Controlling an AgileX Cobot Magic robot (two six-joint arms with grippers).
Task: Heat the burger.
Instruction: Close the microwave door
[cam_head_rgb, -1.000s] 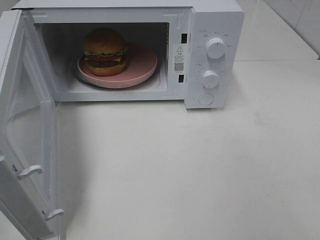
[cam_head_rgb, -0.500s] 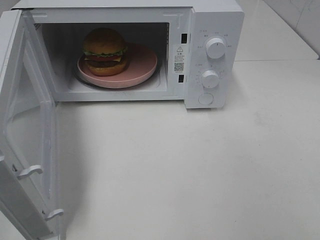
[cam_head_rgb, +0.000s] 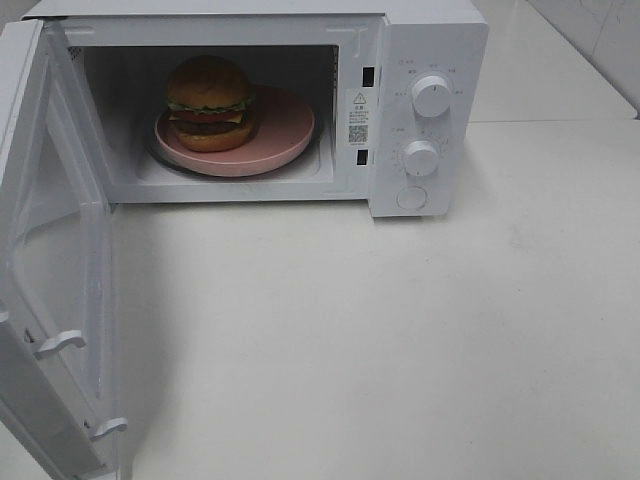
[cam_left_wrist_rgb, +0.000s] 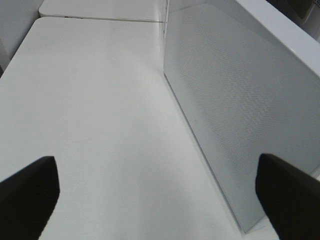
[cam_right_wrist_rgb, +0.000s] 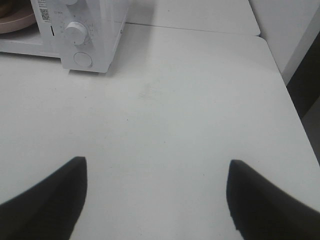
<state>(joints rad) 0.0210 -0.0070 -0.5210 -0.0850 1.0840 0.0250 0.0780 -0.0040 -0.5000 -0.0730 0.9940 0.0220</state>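
Observation:
The burger (cam_head_rgb: 209, 102), with a brown domed bun, lettuce and dark patty, sits on a pink plate (cam_head_rgb: 285, 130) inside the white microwave (cam_head_rgb: 430, 40), whose door (cam_head_rgb: 55, 300) hangs wide open to the left. Neither gripper shows in the high view. In the left wrist view my left gripper (cam_left_wrist_rgb: 160, 192) is open and empty, its dark fingertips (cam_left_wrist_rgb: 30, 192) spread beside the outer face of the door (cam_left_wrist_rgb: 240, 115). My right gripper (cam_right_wrist_rgb: 155, 197) is open and empty over bare table, well to the right of the microwave's knobs (cam_right_wrist_rgb: 76, 32). A sliver of the plate (cam_right_wrist_rgb: 15, 22) shows there.
Two round knobs (cam_head_rgb: 431, 95) and a round button (cam_head_rgb: 411, 197) are on the microwave's right panel. The white table (cam_head_rgb: 400, 340) runs in front and to the right. Its right edge (cam_right_wrist_rgb: 280, 80) drops off beside a wall.

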